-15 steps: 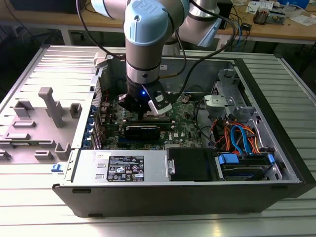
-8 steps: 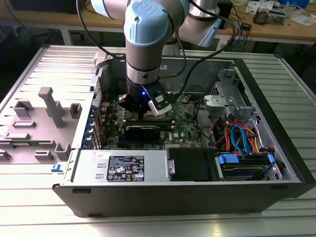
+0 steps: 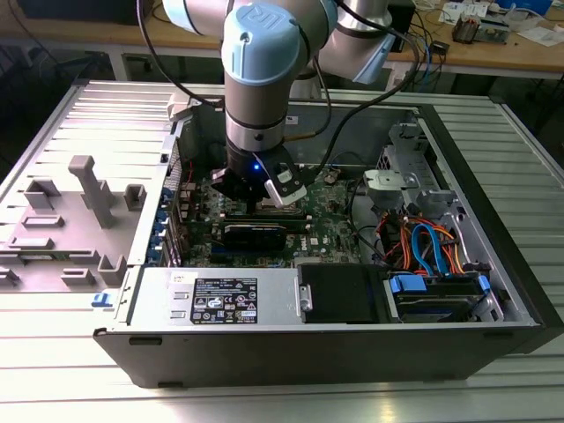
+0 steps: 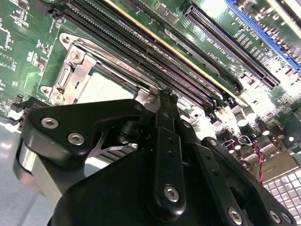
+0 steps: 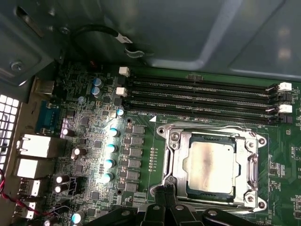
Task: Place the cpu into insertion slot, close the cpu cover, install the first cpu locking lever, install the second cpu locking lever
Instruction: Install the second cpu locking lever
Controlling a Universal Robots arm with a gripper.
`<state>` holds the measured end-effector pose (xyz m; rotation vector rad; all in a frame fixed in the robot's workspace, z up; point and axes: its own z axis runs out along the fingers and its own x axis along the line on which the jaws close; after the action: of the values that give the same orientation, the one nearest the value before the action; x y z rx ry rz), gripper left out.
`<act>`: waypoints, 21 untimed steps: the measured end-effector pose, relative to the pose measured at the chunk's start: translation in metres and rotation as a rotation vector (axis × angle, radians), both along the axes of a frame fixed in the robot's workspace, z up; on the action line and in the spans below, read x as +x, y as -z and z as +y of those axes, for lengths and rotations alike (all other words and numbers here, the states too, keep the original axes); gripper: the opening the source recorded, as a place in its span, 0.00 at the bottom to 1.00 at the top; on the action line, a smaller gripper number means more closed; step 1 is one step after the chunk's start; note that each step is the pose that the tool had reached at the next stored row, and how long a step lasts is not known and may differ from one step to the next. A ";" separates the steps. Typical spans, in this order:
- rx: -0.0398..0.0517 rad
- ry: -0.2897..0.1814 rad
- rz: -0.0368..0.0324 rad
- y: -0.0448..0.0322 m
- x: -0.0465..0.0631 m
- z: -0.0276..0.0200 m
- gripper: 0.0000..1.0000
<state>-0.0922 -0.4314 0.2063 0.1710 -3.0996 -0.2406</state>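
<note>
Within the insertion slot (image 5: 211,165), we find the cpu (image 5: 210,164) already seated, its dull silver-grey top lying flat and level, and the cpu cover (image 5: 176,160) closed down around it as a silvery frame with the chip showing through its window. We judge the cpu light, rigid and fragile on its underside, so it would be taken only by its edges; the cover is thin stiff sheet metal that pivots and needs no grasp, only a push on its frame. A locking lever can be told apart from the frame edges. Just beside the slot, right by a bank of long black memory slots (image 5: 202,101), the gripper (image 5: 165,195) stands with its dark fingertips drawn together into a single narrow point, holding nothing and close to the slot's rim; whether it touches we cannot tell. In the second wrist view the same joined tips (image 4: 168,98) sit at the slot's edge. Around the slot lies the green motherboard (image 5: 94,141), inside the open computer case (image 3: 493,291), into which the arm (image 3: 260,79) reaches.
</note>
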 end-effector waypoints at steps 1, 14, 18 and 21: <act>0.0007 0.000 0.0000 0.0003 0.000 0.0001 0.11; -0.0079 -0.010 -0.0003 0.0053 0.000 0.0046 0.11; -0.0256 -0.011 0.0002 0.0050 0.000 0.0046 0.11; -0.0328 -0.012 -0.0003 0.0024 0.000 0.0048 0.11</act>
<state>-0.0922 -0.4265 0.2039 0.1881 -3.0998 -0.1894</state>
